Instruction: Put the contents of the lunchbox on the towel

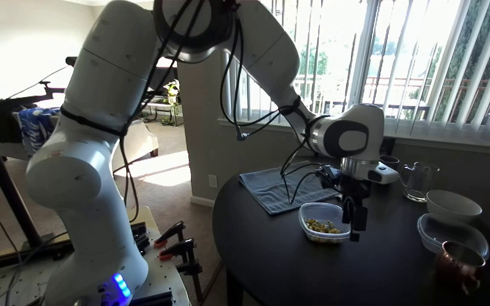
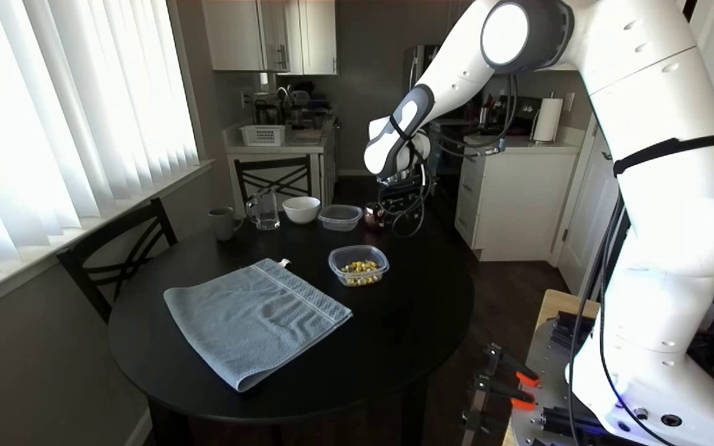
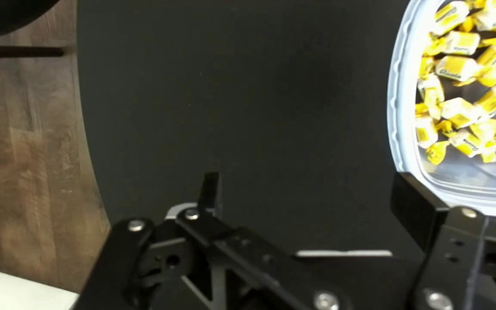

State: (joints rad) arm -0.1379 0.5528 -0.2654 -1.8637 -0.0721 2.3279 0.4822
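emptying is not yet done: all visible contents (image 2: 360, 270) lie inside the lunchbox (image 2: 357, 252), near the towel (image 2: 258, 319) but not touching it; the gripper (image 3: 309, 196) stands released, jaws apart, holding nothing; grasping, lifting and tipping presumably remain

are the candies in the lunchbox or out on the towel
In the lunchbox: the yellow-wrapped candies lie inside its walls in the wrist view and both exterior views. None show on the towel.

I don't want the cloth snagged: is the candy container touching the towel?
Apart: in an exterior view, a strip of dark table shows between the container and the towel.
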